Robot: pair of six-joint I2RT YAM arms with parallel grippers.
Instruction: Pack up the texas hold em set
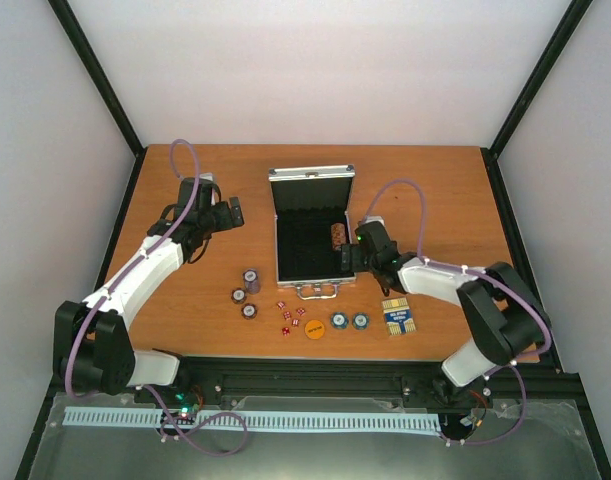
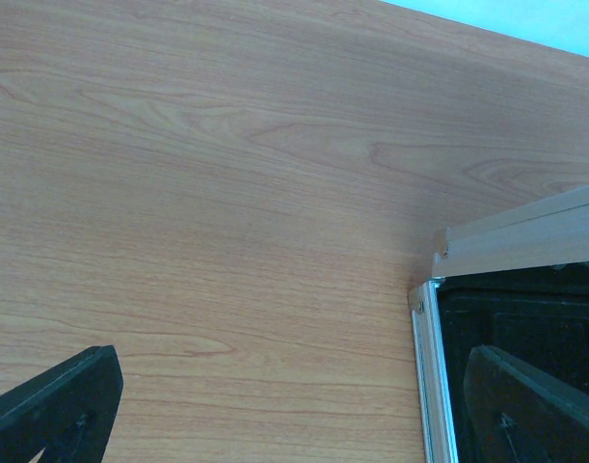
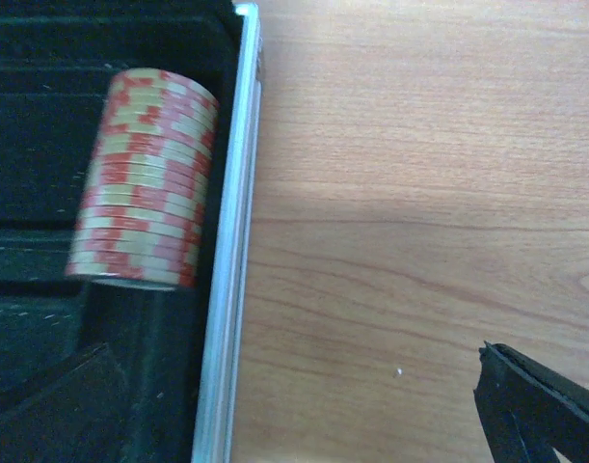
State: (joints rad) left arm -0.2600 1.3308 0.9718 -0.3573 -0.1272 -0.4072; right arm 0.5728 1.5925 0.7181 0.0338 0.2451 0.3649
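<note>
A wooden table point(image 1: 185, 170) inside pale walls carries the open case point(image 1: 312, 190), its lid upright at the far side. Both sets of jaws stand wide apart and hold nothing.

The right jaws hang at the case's right wall point(image 3: 231, 241), one finger over the black lining and the other over bare wood. A roll of red-and-cream chips point(image 3: 145, 178) lies on its side in the lining just ahead of them, against that wall. The left jaws hover to the left of the case, apart from it, with its far corner point(image 2: 429, 367) showing between the fingers.

Behind the right jaws, towards the arm bases, lie the deck point(image 1: 399, 316), two blue chips point(image 1: 349, 321), the orange disc point(image 1: 315, 328) and the dice point(image 1: 290, 315). Three more chips point(image 1: 249, 280) lie behind the left jaws.

The chips are probably hard, smooth and light, so a stack is best pinched across its flat ends. The dice look tiny and likely to skitter. The deck is boxy and suits a grip across its long edges.
</note>
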